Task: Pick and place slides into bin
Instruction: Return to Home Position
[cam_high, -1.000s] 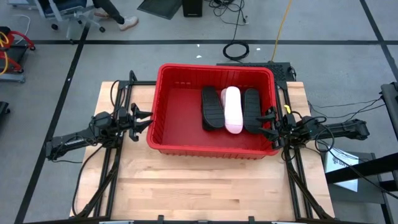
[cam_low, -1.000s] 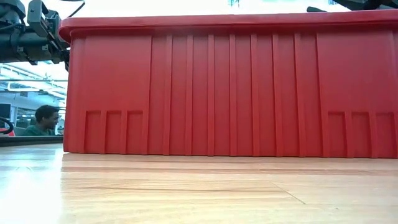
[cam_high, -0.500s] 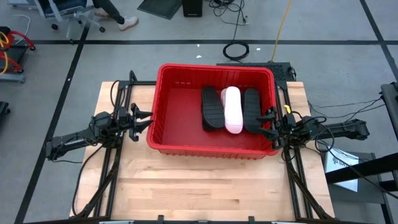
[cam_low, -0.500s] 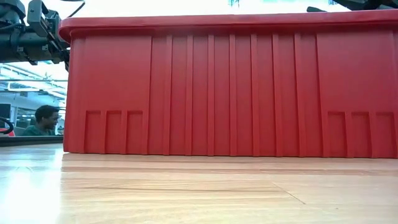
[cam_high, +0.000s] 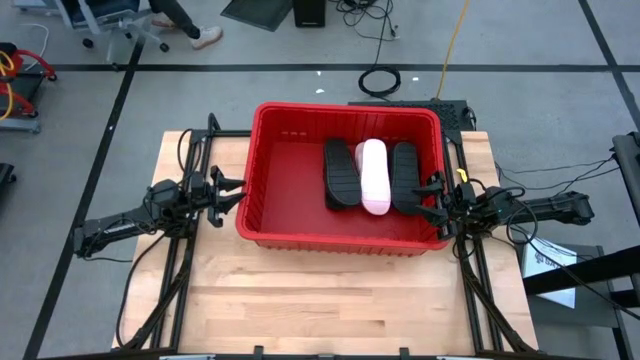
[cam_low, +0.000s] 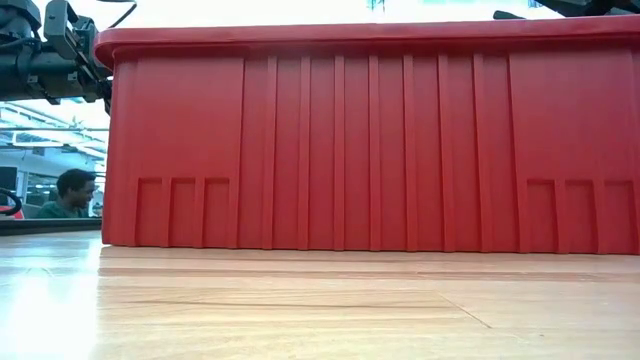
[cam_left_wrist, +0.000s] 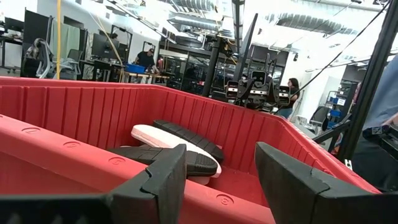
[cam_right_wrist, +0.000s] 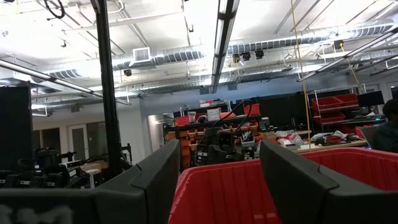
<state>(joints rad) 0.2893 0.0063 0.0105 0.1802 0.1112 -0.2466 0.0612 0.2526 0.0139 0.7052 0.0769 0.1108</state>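
Observation:
The red bin (cam_high: 262, 210) stands in the middle of the wooden table. Inside it, toward its right half, lie two black slides (cam_high: 340, 172) (cam_high: 405, 175) with a pale pink slide (cam_high: 374, 176) between them, resting on the bin floor and partly on one another; the left wrist view shows the pink slide (cam_left_wrist: 152, 135) and black slides (cam_left_wrist: 186, 138) too. My left gripper (cam_high: 236, 191) stands open just outside the bin's left wall. My right gripper (cam_high: 432, 195) stands open at the bin's right wall. Both hold nothing.
Bare wooden tabletop (cam_high: 330, 300) lies in front of the bin. The bin's tall near wall (cam_low: 370, 150) fills the low view. A person (cam_low: 68, 194) sits beyond the table, and other people (cam_left_wrist: 289, 93) stand in the room behind.

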